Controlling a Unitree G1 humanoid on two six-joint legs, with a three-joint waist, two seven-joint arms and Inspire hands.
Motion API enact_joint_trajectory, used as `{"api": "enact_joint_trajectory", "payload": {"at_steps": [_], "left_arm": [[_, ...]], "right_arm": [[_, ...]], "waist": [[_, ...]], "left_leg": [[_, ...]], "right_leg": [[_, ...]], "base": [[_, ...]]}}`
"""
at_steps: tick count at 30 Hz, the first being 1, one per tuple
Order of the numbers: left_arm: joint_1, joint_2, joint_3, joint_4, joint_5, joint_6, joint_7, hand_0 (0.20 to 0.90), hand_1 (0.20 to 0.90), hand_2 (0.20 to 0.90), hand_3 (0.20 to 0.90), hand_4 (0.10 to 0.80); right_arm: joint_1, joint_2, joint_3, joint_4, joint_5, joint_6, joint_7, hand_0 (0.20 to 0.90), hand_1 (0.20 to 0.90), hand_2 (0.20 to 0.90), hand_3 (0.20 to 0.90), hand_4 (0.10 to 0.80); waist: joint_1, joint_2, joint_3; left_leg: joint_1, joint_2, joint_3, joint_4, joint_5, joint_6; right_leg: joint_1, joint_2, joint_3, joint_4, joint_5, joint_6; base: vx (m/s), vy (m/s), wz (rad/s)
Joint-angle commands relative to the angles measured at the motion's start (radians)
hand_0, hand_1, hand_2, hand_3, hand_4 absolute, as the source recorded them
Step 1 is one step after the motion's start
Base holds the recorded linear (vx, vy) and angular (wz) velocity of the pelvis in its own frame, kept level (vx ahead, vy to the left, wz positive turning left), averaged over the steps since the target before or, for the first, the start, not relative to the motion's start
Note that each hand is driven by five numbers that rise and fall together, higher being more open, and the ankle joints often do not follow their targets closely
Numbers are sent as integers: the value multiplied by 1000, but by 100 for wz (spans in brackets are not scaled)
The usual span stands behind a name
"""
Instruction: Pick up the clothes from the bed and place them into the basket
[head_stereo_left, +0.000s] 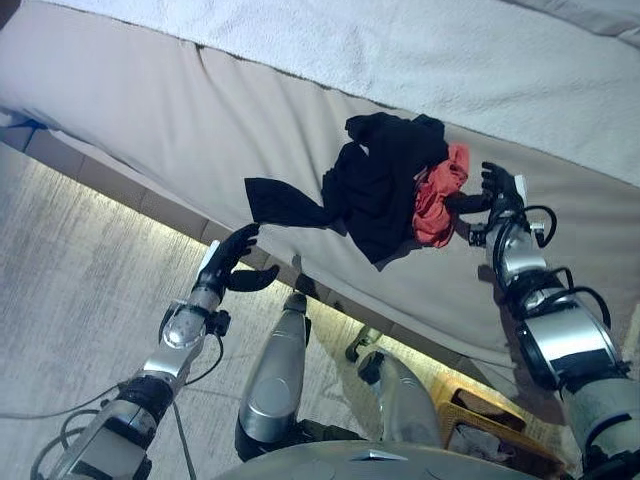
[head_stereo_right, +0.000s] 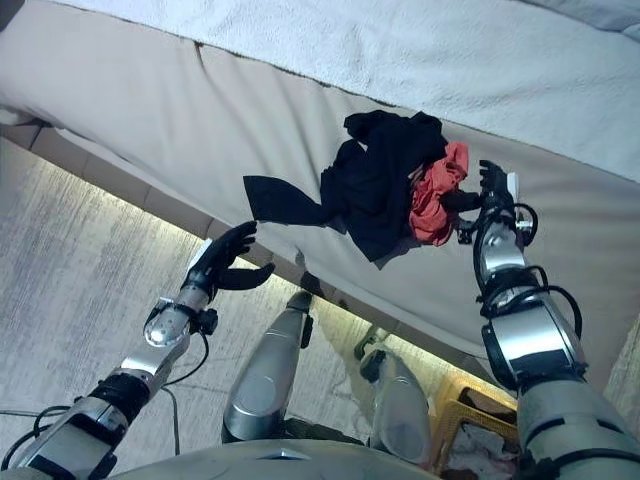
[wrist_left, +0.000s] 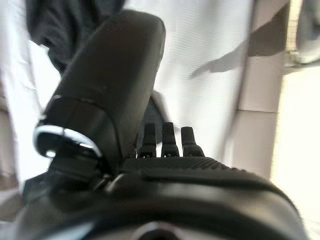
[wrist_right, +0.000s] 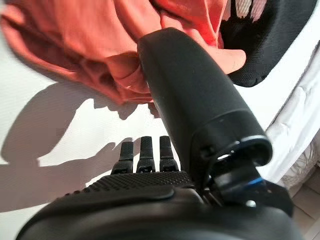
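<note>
A black garment (head_stereo_left: 380, 185) lies crumpled on the beige bed (head_stereo_left: 150, 110), with one sleeve stretched toward the bed's edge. A red-orange garment (head_stereo_left: 438, 200) lies bunched against its right side. My right hand (head_stereo_left: 497, 190) is open beside the red-orange garment, its thumb reaching toward the cloth; in the right wrist view the thumb (wrist_right: 190, 85) lies over the orange cloth (wrist_right: 75, 35), fingers straight. My left hand (head_stereo_left: 235, 255) is open and empty at the bed's edge, just below the black sleeve. The black garment also shows in the left wrist view (wrist_left: 55, 25).
A white blanket (head_stereo_left: 450, 50) covers the far part of the bed. A yellow basket (head_stereo_left: 490, 420) with some cloth in it stands on the floor at the lower right, by the bed's side. Grey wood-grain floor (head_stereo_left: 80, 290) lies to the left.
</note>
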Motion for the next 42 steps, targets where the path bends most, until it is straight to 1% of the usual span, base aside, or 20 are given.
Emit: {"api": "enact_joint_trajectory", "payload": {"at_steps": [1,2,4,6,8,10,13,16,17,18,19,23,24,25,27,31,33,36,37,42], "left_arm": [[26,-2,-21,-121,-79,-60,43,900,900,900,900,800],[29,1,-16,-123,-77,-40,52,900,900,900,900,800],[49,6,-10,-108,-45,-6,79,900,900,900,900,800],[78,13,17,-75,-26,0,75,900,900,900,900,800],[120,23,49,-24,9,13,75,900,900,900,900,800],[153,14,79,43,39,20,82,900,900,900,900,800],[168,0,113,127,79,29,88,900,900,900,900,800],[176,-9,127,164,104,29,83,900,900,900,900,800],[180,-10,130,168,115,27,83,900,900,900,900,800],[184,-12,134,172,120,22,83,900,900,900,900,800],[187,-12,137,170,122,20,83,900,900,900,900,800],[195,-14,139,159,131,8,86,900,900,900,900,800],[198,-15,135,159,141,7,90,900,900,900,900,800],[198,-14,133,156,145,10,92,900,900,900,900,800],[198,-17,126,161,147,12,98,900,900,900,900,800],[205,-46,128,198,165,1,114,900,900,900,900,800],[217,-62,135,220,178,-19,125,900,900,900,900,800],[240,-71,154,234,189,-28,131,900,900,900,900,800],[255,-81,167,243,210,-34,138,900,900,900,900,800],[293,-124,197,251,230,-35,146,900,900,900,900,800]], "right_arm": [[-89,-131,63,-59,51,-19,-7,900,900,900,900,800],[-102,-129,62,-58,75,-26,26,900,900,900,900,800],[-134,-117,73,-60,166,-65,151,900,900,900,900,800],[-145,-112,69,-86,265,-86,298,900,900,900,900,800],[-104,-96,63,-121,330,-91,411,900,900,900,900,800],[-62,-68,46,-145,393,-53,500,900,900,900,900,800],[-12,-32,23,-139,396,-25,548,900,900,900,900,800],[22,-8,20,-117,335,-7,522,900,900,900,900,800],[37,-1,19,-111,307,0,502,712,712,712,680,580],[49,0,19,-102,295,-1,489,561,561,561,505,405],[54,1,19,-99,303,-1,467,300,300,300,200,100],[75,4,-27,-86,352,-29,357,300,300,300,200,100],[82,4,-52,-84,408,-33,358,300,300,300,200,100],[86,2,-77,-81,459,-35,368,300,300,300,200,100],[103,2,-122,-80,503,-42,371,300,300,300,200,100],[148,-8,-191,-80,591,-67,365,300,300,300,200,100],[197,-10,-225,-104,633,-107,358,300,300,300,200,100],[276,12,-257,-184,680,-134,354,300,300,300,200,100],[330,31,-272,-243,712,-150,355,300,300,300,200,100],[514,102,-321,-441,782,-203,333,300,300,300,200,100]], "waist": [[10,57,-51],[11,62,-49],[15,70,-39],[19,73,-28],[19,70,-30],[20,67,-32],[23,69,-39],[24,74,-47],[24,76,-49],[25,77,-49],[26,77,-51],[24,66,-57],[24,59,-62],[26,59,-63],[21,54,-70],[0,54,-84],[-15,54,-98],[-34,38,-120],[-48,27,-135],[-95,14,-190]], "left_leg": [[-142,-37,15,179,-138,11],[-159,-36,15,181,-135,11],[-183,-34,18,169,-122,10],[-196,-26,18,161,-117,7],[-191,-17,21,146,-109,1],[-177,-11,23,140,-109,-3],[-163,-8,21,136,-102,-13],[-142,-6,20,126,-96,-20],[-133,-4,20,122,-94,-23],[-124,-3,20,121,-93,-27],[-116,0,19,115,-92,-29],[-72,8,15,78,-91,-37],[-61,10,15,67,-92,-38],[-61,14,20,54,-64,-32],[-42,15,21,40,-65,-34],[-6,18,32,10,-60,-38],[24,23,39,-15,-59,-39],[80,32,50,-60,-60,-42],[111,41,62,-88,-59,-46],[189,53,90,-152,-50,-50]], "right_leg": [[-169,9,33,96,67,-26],[-190,7,35,108,62,-26],[-224,14,46,123,50,-29],[-242,18,48,130,40,-34],[-242,26,44,127,35,-38],[-227,31,42,130,26,-40],[-205,27,28,121,27,-41],[-178,27,21,104,29,-40],[-164,28,19,95,31,-40],[-151,28,18,86,33,-40],[-139,30,17,75,34,-41],[-77,49,15,16,43,-39],[-61,53,13,1,47,-36],[-54,55,-5,-20,76,-46],[-33,60,-7,-42,82,-44],[2,72,6,-81,93,-41],[24,79,19,-104,95,-41],[70,92,35,-143,93,-36],[100,98,44,-168,90,-33],[173,112,78,-237,97,-24]], "base": [[-38,45,1],[0,0,0],[0,0,0],[-38,-17,-6],[9,-2,-8],[72,-6,-2],[62,15,-3],[46,36,-1],[43,23,0],[39,8,2],[31,-9,1],[19,-43,1],[-66,-56,0],[-69,-52,-3],[-35,-32,5],[-15,24,4],[-41,51,-5],[9,-11,-1],[24,-28,-7],[2,6,-17]]}}
